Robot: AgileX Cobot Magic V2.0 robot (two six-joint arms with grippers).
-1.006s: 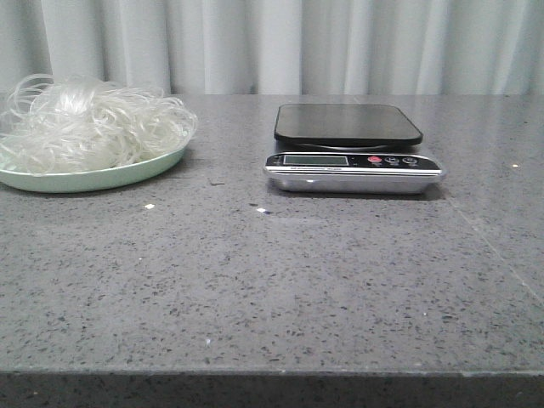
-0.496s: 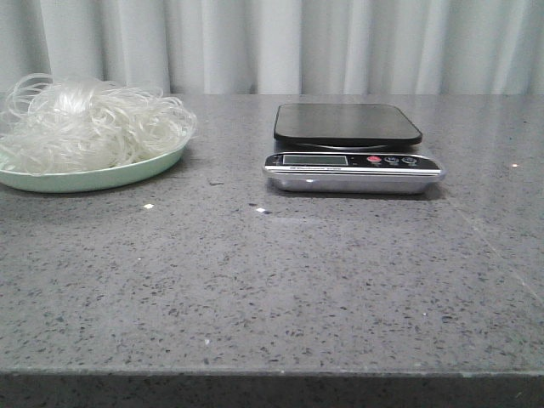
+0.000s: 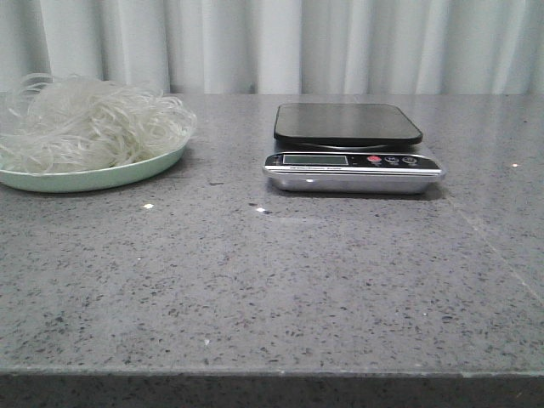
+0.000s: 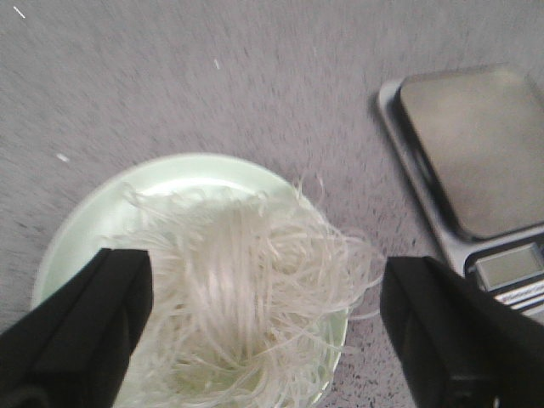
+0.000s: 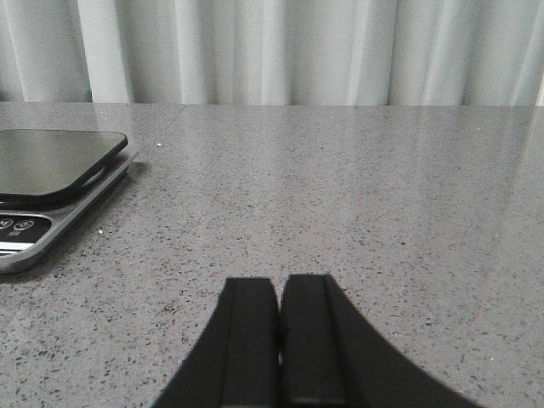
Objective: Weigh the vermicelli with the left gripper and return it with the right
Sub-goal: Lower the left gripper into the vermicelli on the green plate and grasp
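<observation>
Between the left claw's [image 4: 259,340] wide-spread black fingers lies the vermicelli [image 4: 246,293], a fluffy tangle on a round pale green plate [image 4: 183,174]. Beside it sits a flat scale [image 4: 476,157]. The right claw [image 5: 279,340] is pressed closed above the speckled desk [image 5: 357,204].

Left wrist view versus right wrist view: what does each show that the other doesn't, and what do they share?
Only the left wrist view shows the vermicelli heaped on the pale green plate, framed by the open left claw. Only the right wrist view shows the shut, empty right claw and the pale curtain. Both show the kitchen scale, its platform bare, and the grey speckled table.
</observation>
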